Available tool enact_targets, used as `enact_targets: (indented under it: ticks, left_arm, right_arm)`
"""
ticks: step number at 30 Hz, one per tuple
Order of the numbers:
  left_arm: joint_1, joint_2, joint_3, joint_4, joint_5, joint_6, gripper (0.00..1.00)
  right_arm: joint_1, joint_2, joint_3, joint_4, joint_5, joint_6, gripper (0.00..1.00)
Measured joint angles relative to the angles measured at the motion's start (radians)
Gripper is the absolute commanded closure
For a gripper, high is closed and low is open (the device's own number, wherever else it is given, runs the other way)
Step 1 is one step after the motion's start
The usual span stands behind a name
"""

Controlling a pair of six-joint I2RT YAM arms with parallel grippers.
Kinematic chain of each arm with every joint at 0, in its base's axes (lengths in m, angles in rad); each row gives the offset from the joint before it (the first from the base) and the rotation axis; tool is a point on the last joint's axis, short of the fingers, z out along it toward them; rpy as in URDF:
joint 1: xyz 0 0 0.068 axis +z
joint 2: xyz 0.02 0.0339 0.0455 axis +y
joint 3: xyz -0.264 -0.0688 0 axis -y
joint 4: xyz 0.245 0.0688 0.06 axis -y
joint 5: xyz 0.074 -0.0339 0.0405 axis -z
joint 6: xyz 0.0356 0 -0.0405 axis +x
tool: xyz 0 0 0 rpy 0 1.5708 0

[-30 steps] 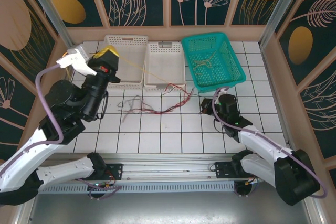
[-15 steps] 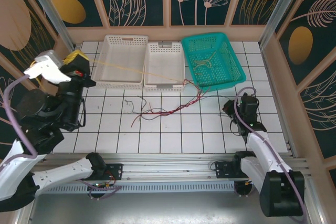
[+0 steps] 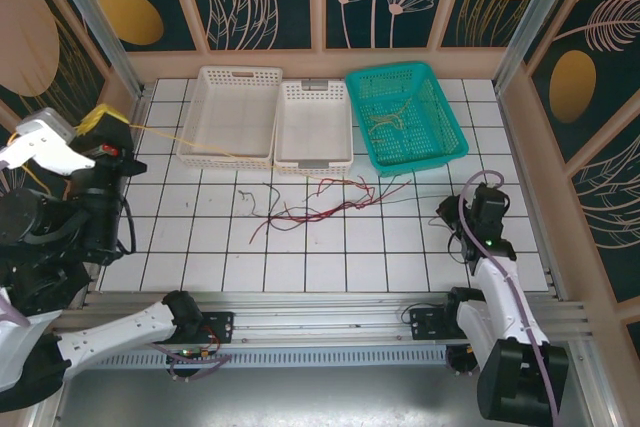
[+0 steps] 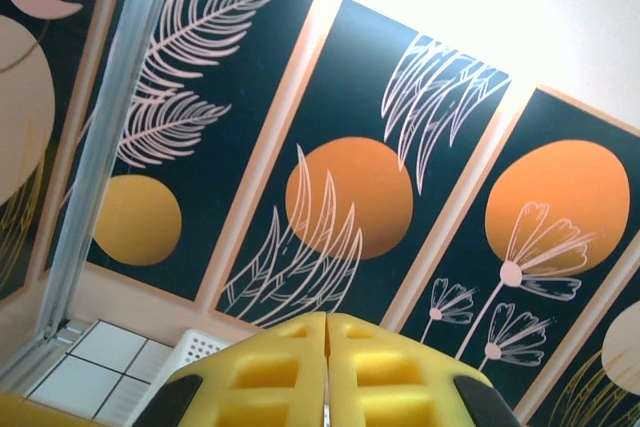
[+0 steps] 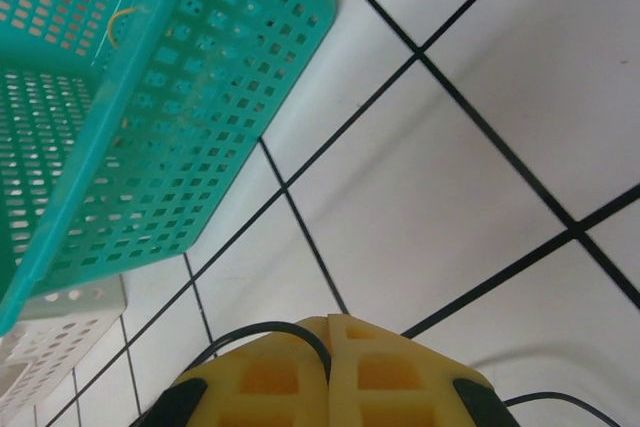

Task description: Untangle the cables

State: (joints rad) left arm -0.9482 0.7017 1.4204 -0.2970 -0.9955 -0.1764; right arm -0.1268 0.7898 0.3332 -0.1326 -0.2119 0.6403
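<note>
My left pincer (image 3: 98, 119), raised at the table's far-left edge, is clamped shut. The yellow cable (image 3: 190, 143) stretches from it across a white basket's (image 3: 240, 107) corner to the other cables (image 3: 310, 209), a red-and-dark snarl on the tiles mid-table. My right pincer (image 5: 328, 322), low beside the teal basket (image 5: 150, 147), is pressed closed. A black cable (image 5: 262, 331) curls at its tips; whether it is pinched, I cannot tell.

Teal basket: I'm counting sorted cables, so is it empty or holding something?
Holding something. The teal basket has thin yellow-olive wires curled on its floor in the top view; how many, cannot tell.
</note>
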Motion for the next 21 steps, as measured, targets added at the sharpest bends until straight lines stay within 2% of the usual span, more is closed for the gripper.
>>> enact_targets:
  ticks: [6, 11, 16, 21]
  left_arm:
    - [0.0, -0.018, 0.037, 0.0, -0.028, 0.027, 1.0]
    - [0.0, -0.014, 0.033, -0.007, -0.049, 0.053, 1.0]
    - [0.0, -0.014, 0.033, -0.006, -0.095, 0.095, 1.0]
    - [0.0, -0.012, 0.033, -0.032, -0.113, 0.082, 1.0]
  right_arm:
    - [-0.098, -0.012, -0.002, -0.031, -0.016, -0.005, 1.0]
    - [-0.188, -0.088, -0.001, -0.067, -0.018, 0.011, 1.0]
    - [-0.214, -0.092, 0.006, -0.082, -0.029, 0.03, 1.0]
    - [-0.205, -0.061, 0.004, -0.056, -0.121, 0.021, 1.0]
